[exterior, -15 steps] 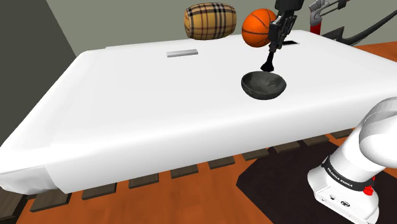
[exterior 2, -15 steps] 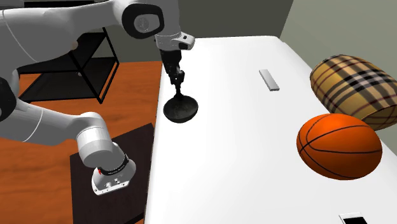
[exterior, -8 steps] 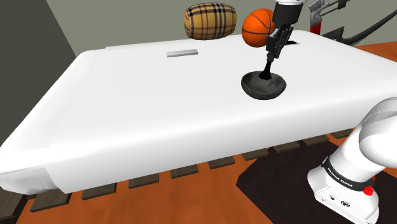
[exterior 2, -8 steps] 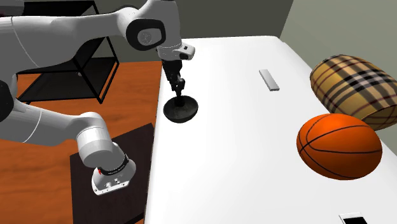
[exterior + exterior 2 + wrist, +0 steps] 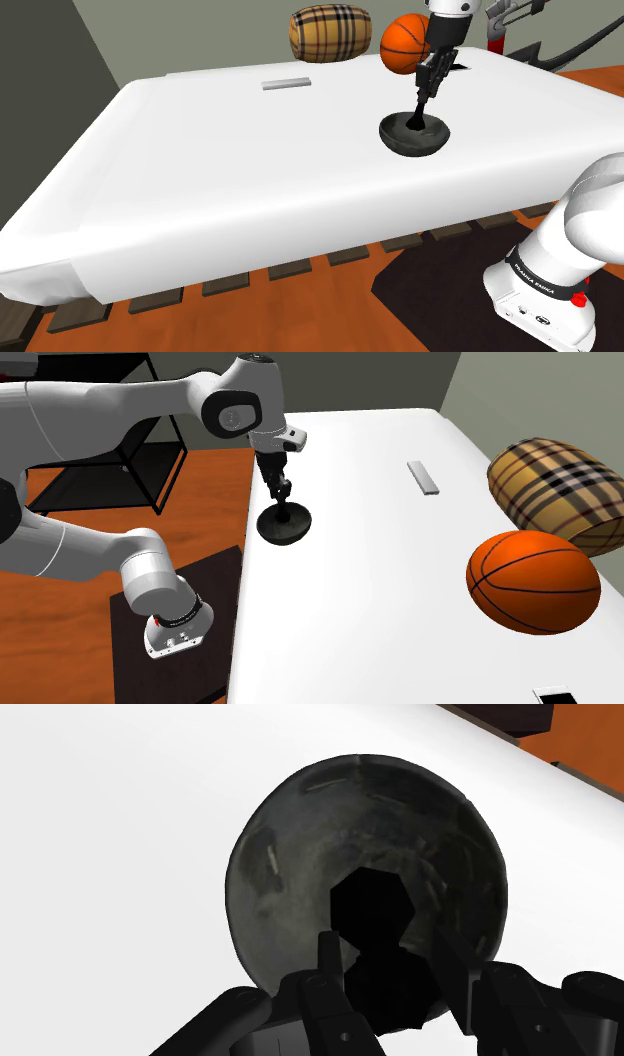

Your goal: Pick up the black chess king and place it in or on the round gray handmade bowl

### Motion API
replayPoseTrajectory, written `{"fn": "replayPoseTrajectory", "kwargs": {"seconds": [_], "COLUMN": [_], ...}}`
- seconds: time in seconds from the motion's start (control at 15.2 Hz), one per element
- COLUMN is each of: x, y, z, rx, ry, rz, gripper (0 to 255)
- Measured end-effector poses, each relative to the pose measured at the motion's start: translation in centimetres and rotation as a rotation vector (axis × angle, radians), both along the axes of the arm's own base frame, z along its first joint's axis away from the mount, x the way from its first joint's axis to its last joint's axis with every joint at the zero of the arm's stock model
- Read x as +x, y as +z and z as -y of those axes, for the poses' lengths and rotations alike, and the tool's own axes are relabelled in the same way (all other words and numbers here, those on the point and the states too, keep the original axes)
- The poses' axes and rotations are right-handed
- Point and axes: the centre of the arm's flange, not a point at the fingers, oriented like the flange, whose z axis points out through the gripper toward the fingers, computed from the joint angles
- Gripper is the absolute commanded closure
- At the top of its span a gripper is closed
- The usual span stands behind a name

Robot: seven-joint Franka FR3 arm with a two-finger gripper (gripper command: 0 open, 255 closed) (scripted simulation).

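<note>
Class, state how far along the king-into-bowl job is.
Done: the black chess king is picked up and stands inside the dark grey bowl, its base seemingly on the bowl's floor. In hand: the gripper clasps it. Left: release and withdraw.

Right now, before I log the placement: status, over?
Hand shut on black chess king. King's base inside the dark bowl. Basketball well clear, nothing blocking.
</note>
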Motion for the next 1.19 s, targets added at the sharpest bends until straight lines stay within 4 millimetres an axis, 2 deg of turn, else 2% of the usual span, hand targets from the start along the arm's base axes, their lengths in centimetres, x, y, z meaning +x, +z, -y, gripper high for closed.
{"fn": "replayPoseTrajectory", "kwargs": {"seconds": [0.07,0.46,0.79,1.19], "x": [0.0,0.0,0.0,0.0], "y": [0.0,0.0,4.3,5.0], "z": [0.0,0.0,0.0,-0.1], "rx": [0.000,0.000,0.000,0.000], "ry": [0.000,0.000,0.000,0.000], "rz": [0.000,0.000,0.001,0.000], "gripper": [0,0,0,0]}}
